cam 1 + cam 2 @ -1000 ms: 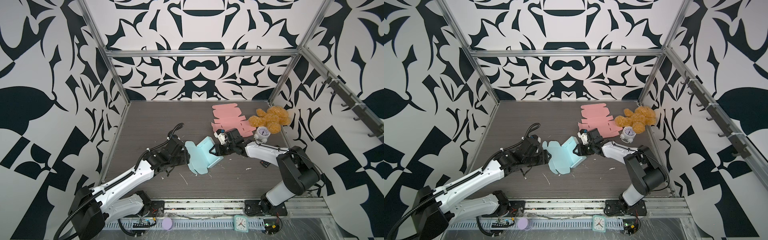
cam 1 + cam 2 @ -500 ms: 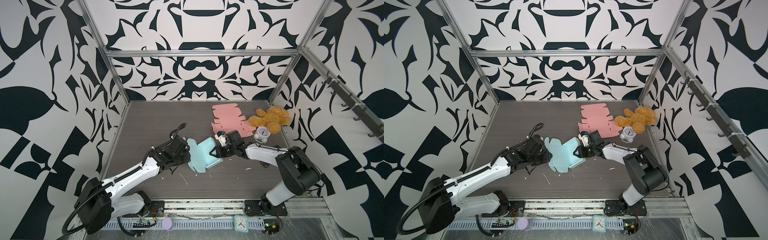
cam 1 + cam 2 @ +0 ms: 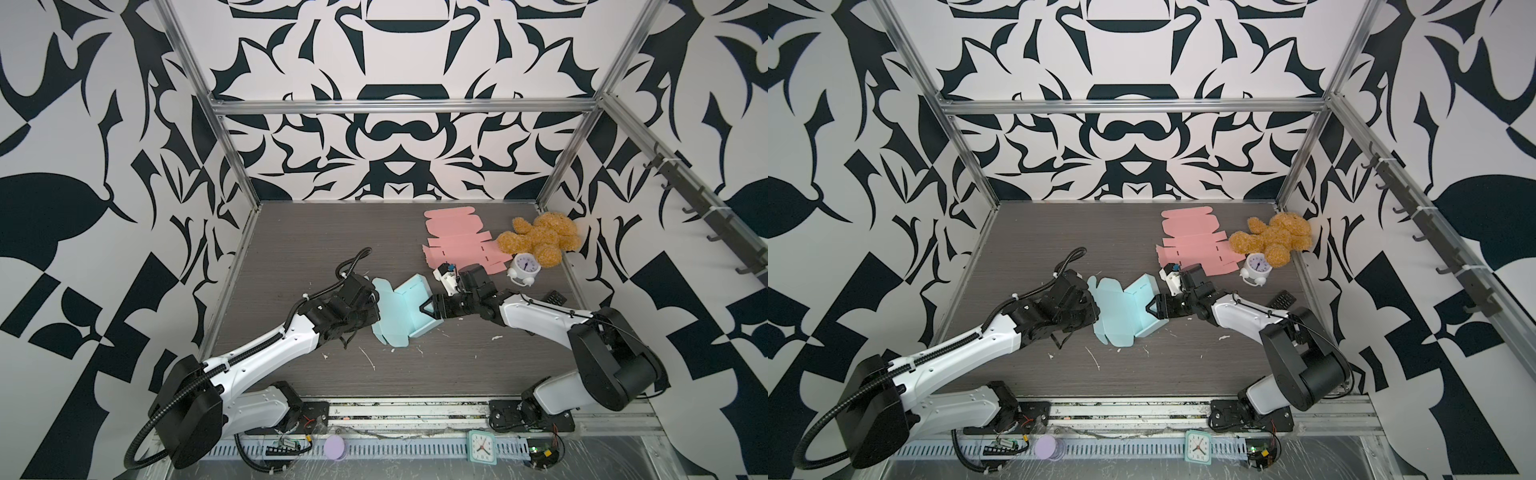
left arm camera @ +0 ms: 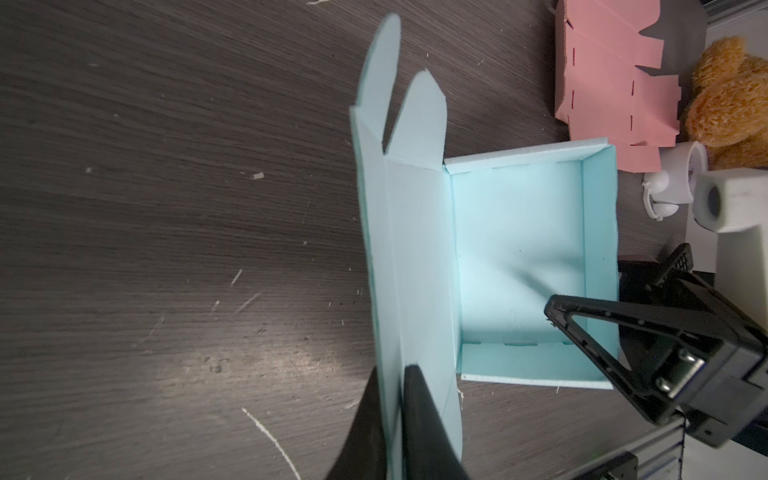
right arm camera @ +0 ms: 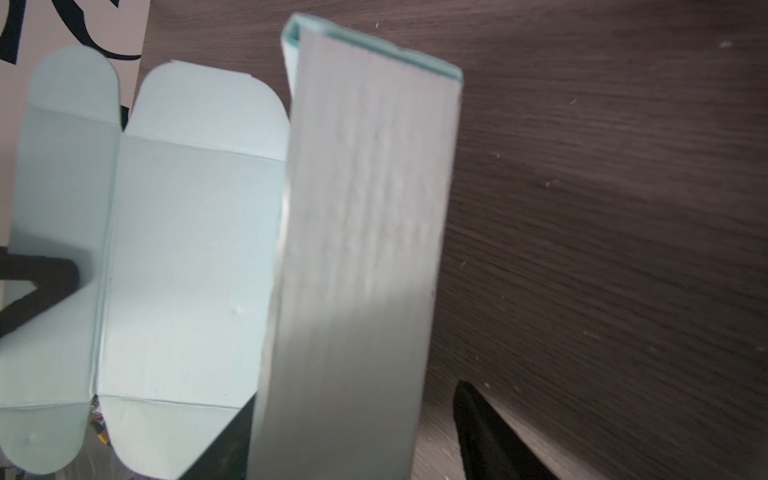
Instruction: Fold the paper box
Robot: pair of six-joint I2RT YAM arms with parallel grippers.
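The left gripper (image 4: 394, 376) has just clamped shut on the raised lid panel (image 4: 415, 257) of the paper box (image 4: 515, 249), while the right gripper (image 5: 353, 399) has spread open, leaving the side wall (image 5: 357, 208) loose between its fingers, so the hold passes left.

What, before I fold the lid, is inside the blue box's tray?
One jaw of the right gripper reaches inside the blue box; otherwise bare, floor beneath it hidden.
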